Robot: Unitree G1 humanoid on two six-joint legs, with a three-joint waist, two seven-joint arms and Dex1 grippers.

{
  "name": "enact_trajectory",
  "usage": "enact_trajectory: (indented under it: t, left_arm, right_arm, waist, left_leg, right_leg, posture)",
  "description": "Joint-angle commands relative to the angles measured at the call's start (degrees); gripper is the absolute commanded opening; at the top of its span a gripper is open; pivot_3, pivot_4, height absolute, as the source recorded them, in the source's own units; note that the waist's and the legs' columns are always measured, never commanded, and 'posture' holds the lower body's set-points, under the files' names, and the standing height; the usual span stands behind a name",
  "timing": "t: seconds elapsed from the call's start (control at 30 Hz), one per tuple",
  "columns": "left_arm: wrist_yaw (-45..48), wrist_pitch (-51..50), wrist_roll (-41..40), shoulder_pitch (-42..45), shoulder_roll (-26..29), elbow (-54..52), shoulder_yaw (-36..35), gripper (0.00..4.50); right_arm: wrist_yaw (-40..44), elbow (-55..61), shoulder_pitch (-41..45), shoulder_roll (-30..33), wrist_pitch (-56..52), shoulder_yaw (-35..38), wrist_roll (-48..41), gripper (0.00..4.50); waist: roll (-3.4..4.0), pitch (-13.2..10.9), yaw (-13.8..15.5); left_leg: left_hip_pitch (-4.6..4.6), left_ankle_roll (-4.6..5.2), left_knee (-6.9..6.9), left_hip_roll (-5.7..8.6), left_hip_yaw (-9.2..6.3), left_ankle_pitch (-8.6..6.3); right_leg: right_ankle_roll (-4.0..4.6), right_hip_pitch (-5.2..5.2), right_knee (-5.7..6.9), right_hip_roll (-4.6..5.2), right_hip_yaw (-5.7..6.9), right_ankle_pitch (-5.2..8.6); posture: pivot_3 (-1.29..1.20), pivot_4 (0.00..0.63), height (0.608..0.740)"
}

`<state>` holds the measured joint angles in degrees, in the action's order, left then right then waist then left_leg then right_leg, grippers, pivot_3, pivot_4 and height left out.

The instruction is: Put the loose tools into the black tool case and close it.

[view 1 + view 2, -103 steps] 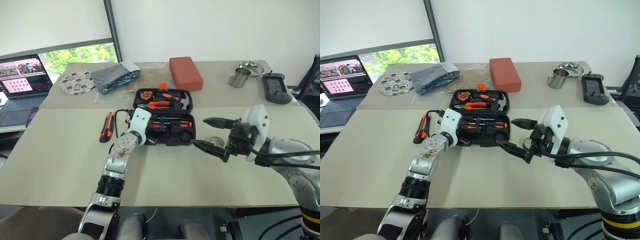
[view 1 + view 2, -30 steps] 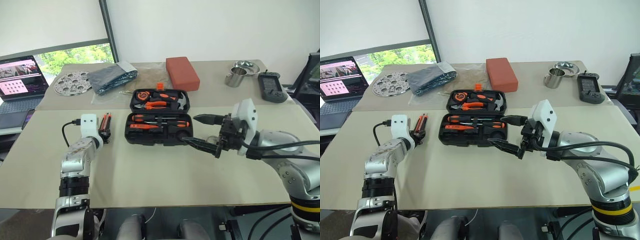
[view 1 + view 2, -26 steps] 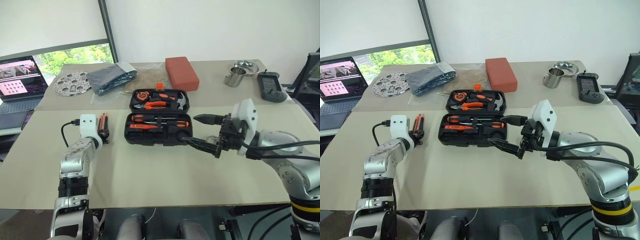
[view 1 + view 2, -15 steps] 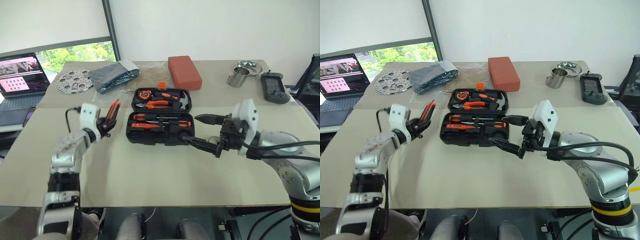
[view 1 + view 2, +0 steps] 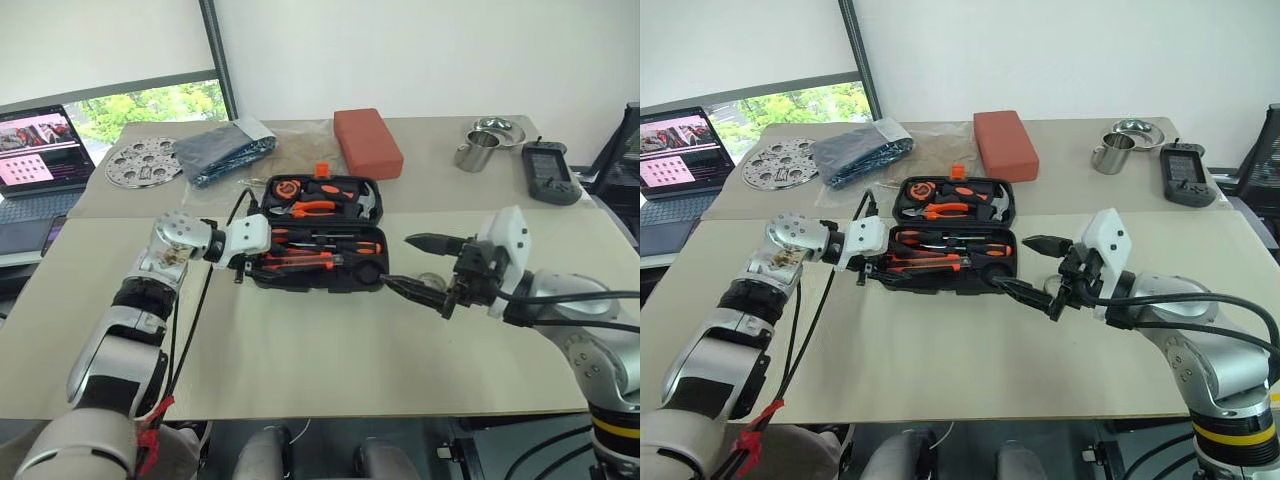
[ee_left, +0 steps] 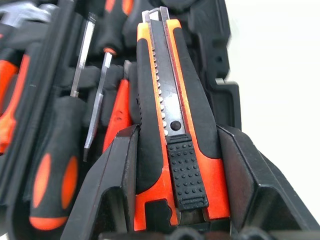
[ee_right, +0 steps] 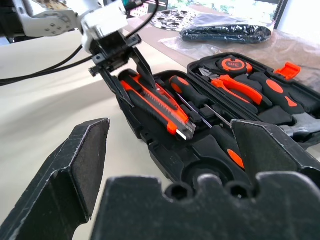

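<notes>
Tabletop [image 5: 300, 350], open tool case [image 5: 345, 277], left gripper [image 7: 131, 75] pinching utility knife [image 6: 172, 130] over it.

Red block [image 5: 368, 142], dark plastic bag [image 5: 222, 152], perforated metal disc [image 5: 143, 162], laptop [image 5: 40, 160], steel cup [image 5: 473, 155].

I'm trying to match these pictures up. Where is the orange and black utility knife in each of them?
Left eye view: utility knife over the open tool case's front half, held by the left claw.
Right eye view: same place, left of centre.
Left wrist view: upright in the middle, between the fingers.
Right wrist view: slanting over the case.
Shared landmark: the case's screwdrivers.
</notes>
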<state>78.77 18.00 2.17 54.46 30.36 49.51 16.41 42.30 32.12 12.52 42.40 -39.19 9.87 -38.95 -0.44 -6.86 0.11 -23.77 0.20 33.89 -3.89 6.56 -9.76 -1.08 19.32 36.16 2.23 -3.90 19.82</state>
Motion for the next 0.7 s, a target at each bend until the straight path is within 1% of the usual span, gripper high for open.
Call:
enact_trajectory:
  t: [0.03, 0.27, 0.43, 0.7]
  left_arm:
    - [-0.1, 4.6, 2.9, 3.7, -0.9, 3.9, 1.3, 1.8]
    - [-1.0, 7.9, 6.0, 6.2, -2.4, 8.9, 2.2, 1.8]
    - [-2.2, 8.4, 8.3, 8.4, -3.3, 12.0, 2.8, 1.8]
    - [0.0, 6.8, 8.1, 9.6, -5.1, 14.8, 1.9, 1.8]
  right_arm:
    - [-0.9, 3.2, -1.1, 0.2, 1.3, 2.7, -0.6, 4.5]
    - [-1.6, 3.7, -2.4, 0.1, 1.7, 3.0, -0.6, 4.5]
    - [-1.8, 3.8, -2.8, 0.0, 1.8, 3.1, -0.5, 4.5]
    - [-2.0, 3.6, -2.9, 0.0, 2.2, 2.7, 0.2, 4.5]
  waist:
    - [0.0, 0.0, 0.1]
    - [0.01, 0.0, 0.0]
    - [0.01, 0.0, 0.2]
    - [0.01, 0.0, 0.3]
  left_leg:
    - [0.0, 0.01, 0.0, 0.01, 0.01, -0.01]
    - [0.02, 0.02, 0.0, 0.0, -0.04, -0.01]
    - [0.01, 0.02, 0.04, 0.01, -0.04, -0.01]
    - [0.02, 0.02, 0.07, 0.01, -0.06, 0.0]
  right_leg:
    - [0.0, 0.0, 0.0, 0.01, 0.0, 0.0]
    - [0.0, 0.0, 0.04, -0.03, 0.0, 0.0]
    - [0.0, -0.01, 0.05, -0.03, 0.0, 0.0]
    - [0.0, -0.02, 0.11, -0.03, 0.01, 0.0]
  posture:
    - [0.0, 0.15, 0.74]
    - [0.0, 0.15, 0.74]
    - [0.0, 0.15, 0.74]
    - [0.0, 0.15, 0.74]
